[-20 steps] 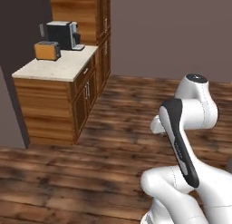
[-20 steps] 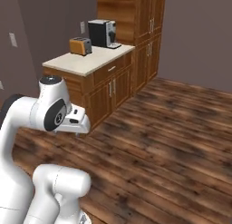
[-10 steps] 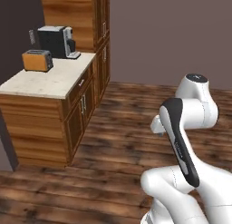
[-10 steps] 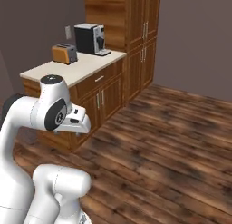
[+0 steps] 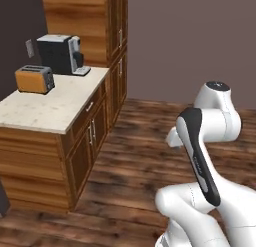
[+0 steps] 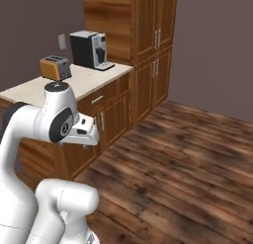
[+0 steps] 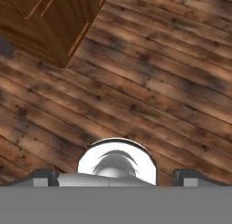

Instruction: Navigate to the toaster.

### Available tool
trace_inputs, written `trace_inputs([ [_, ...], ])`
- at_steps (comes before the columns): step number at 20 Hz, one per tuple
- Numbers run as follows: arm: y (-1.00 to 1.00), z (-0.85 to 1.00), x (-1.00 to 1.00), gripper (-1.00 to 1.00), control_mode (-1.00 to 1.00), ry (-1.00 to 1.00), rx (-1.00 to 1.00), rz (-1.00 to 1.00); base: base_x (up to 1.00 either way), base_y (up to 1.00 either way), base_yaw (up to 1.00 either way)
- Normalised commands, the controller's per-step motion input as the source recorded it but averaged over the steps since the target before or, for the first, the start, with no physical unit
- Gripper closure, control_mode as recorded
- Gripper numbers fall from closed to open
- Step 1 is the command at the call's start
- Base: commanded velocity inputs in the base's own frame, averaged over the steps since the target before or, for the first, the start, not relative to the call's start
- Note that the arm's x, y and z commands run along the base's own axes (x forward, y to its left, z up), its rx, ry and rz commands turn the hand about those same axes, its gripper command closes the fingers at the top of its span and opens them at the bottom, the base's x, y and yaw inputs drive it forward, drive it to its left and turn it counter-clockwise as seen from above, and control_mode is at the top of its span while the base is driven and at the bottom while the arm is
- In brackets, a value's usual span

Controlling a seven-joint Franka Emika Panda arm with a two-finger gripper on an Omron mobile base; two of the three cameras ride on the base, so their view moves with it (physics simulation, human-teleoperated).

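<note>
Both base views are shifting as the base is driving nearer the toaster beside the coffee machine; end effector spread, holding nothing; overshooting risks striking the tabletop cabinet.

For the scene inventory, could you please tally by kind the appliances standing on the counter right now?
Toaster: 1
Coffee machine: 1
Total: 2, both on the pale counter, the toaster nearer the counter's free end.
</note>
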Motion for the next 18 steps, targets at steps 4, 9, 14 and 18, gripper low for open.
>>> trace_inputs([
  [4,0.0,0.0,0.0,-1.0,1.0,0.0,0.0,0.0,1.0,0.0,0.3],
  [9,0.0,0.0,0.0,-1.0,1.0,0.0,0.0,0.0,1.0,0.0,0.45],
  [14,0.0,0.0,0.0,-1.0,1.0,0.0,0.0,0.0,1.0,0.0,0.49],
  [18,0.0,0.0,0.0,-1.0,1.0,0.0,0.0,0.0,1.0,-0.02,0.49],
])
